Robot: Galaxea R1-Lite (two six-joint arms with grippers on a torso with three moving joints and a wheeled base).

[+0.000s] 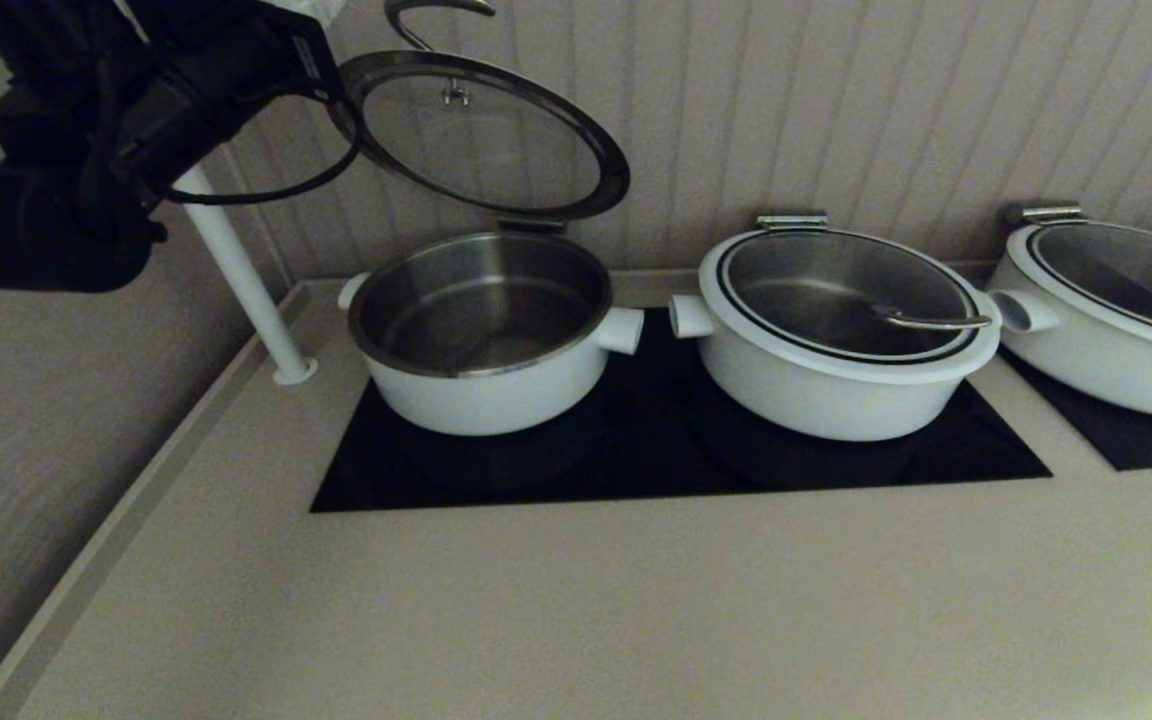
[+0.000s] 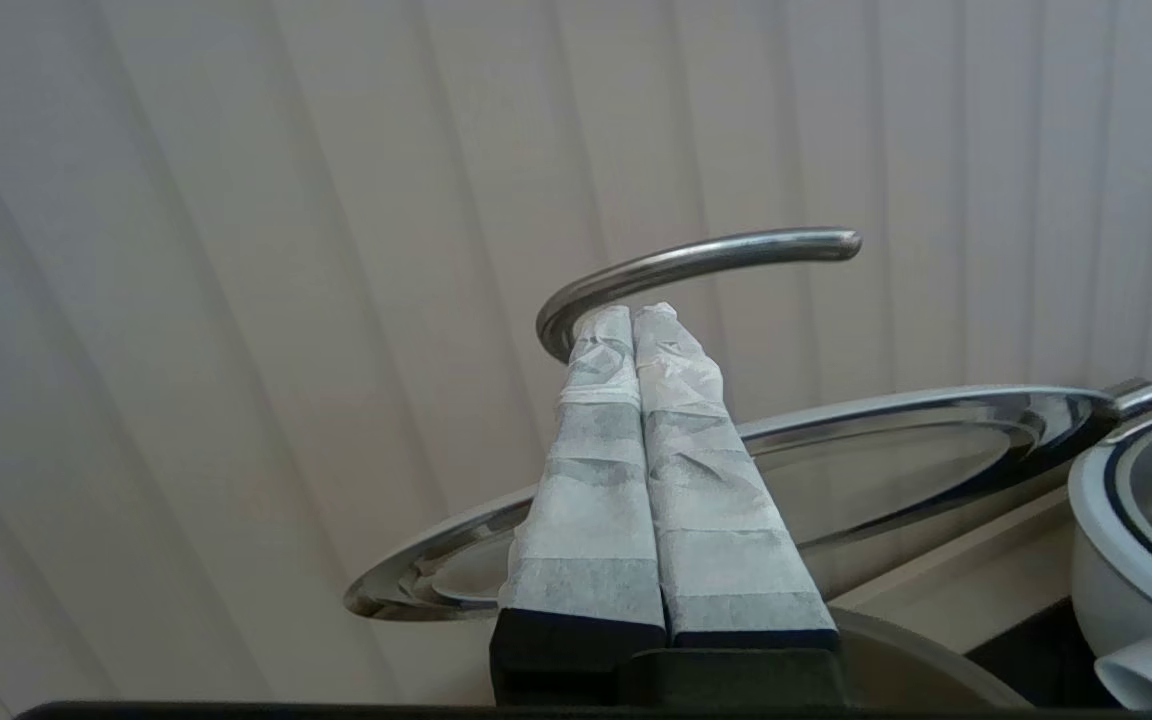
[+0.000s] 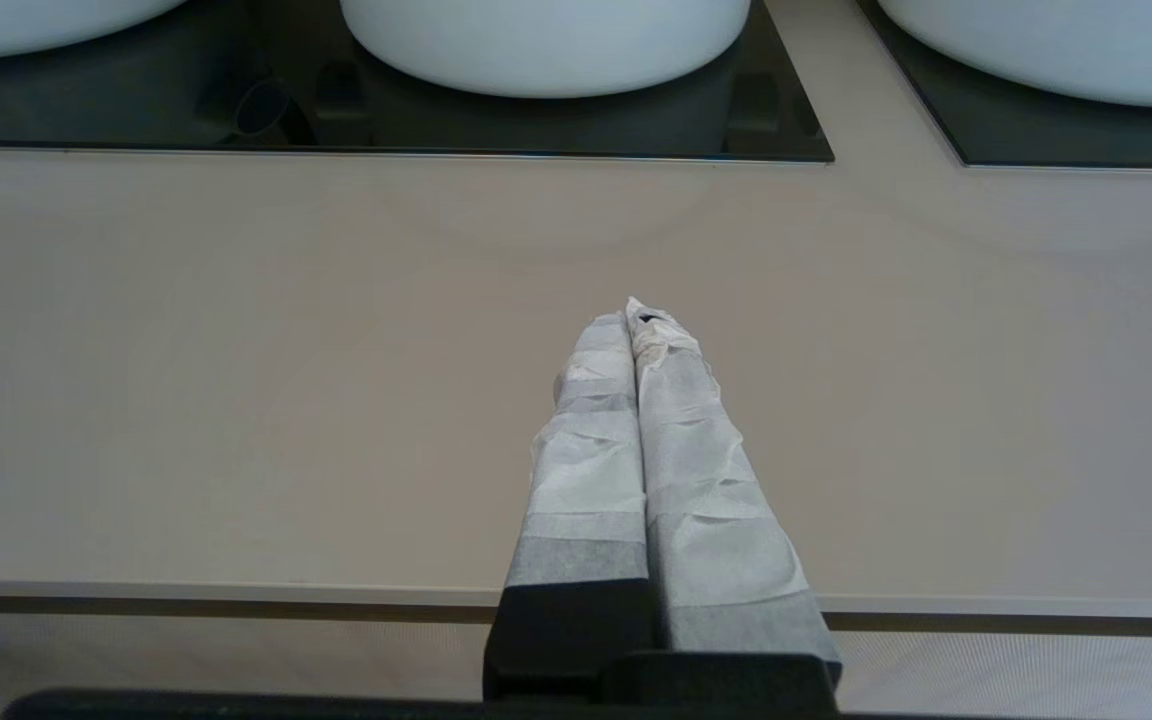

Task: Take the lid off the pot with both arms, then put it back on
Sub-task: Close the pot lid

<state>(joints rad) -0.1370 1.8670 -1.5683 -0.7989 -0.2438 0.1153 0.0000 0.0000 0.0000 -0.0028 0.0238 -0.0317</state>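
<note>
The pot (image 1: pixel 481 395) stands open on the left of the black cooktop, its steel inside bare. The lid (image 1: pixel 481 140) is swung up on its rear hinge (image 1: pixel 531 225) and tilts toward the wall. Its steel wire handle (image 1: pixel 426 15) is at the top. My left arm (image 1: pixel 136 110) is high at the far left. In the left wrist view the left gripper (image 2: pixel 633 312) is shut, with its tips right under the bend of the handle (image 2: pixel 696 255), above the lid's rim (image 2: pixel 896 410). It grips nothing. My right gripper (image 3: pixel 631 312) is shut and empty over the counter's front, out of the head view.
A like white pot with its lid closed (image 1: pixel 841 330) stands in the middle, and a third one (image 1: pixel 1116 310) at the right. A white post (image 1: pixel 241 280) rises at the counter's left edge. The ribbed wall is close behind the raised lid. The beige counter (image 1: pixel 576 600) lies in front.
</note>
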